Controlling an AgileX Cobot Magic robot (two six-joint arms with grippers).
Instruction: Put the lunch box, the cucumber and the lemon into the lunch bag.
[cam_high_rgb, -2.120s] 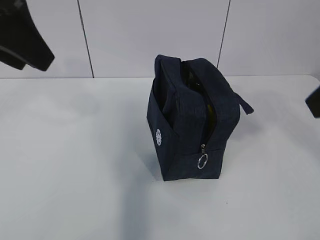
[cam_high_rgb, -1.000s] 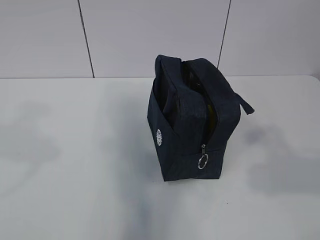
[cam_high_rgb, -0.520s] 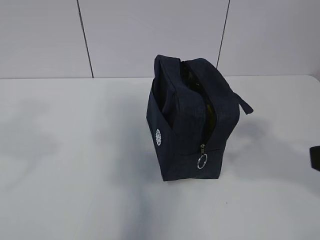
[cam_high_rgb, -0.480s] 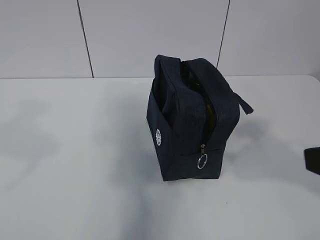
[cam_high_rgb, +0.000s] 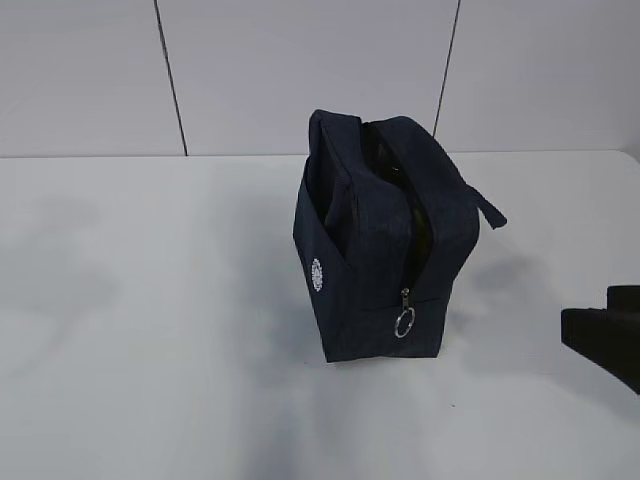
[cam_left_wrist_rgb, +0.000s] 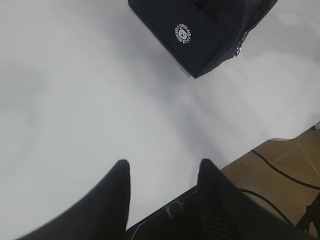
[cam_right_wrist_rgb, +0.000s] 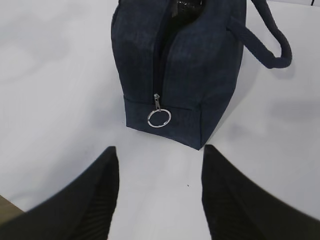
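lunch bag (cam_high_rgb: 385, 255) upright, mid-table (cam_high_rgb: 150, 350)

Only the lunch bag (cam_high_rgb: 385, 250) stands on the white table (cam_high_rgb: 150, 350).

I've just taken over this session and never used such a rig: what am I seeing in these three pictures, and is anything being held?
It is a two-armed robot at a white table. One picture looks at the table from the front; the other two come from cameras on each wrist. The navy lunch bag stands upright, unzipped, its ring pull low on the end. The left gripper and right gripper are both open and empty; the right points at the bag's zipper end. Something yellowish shows through the opening, nothing more.
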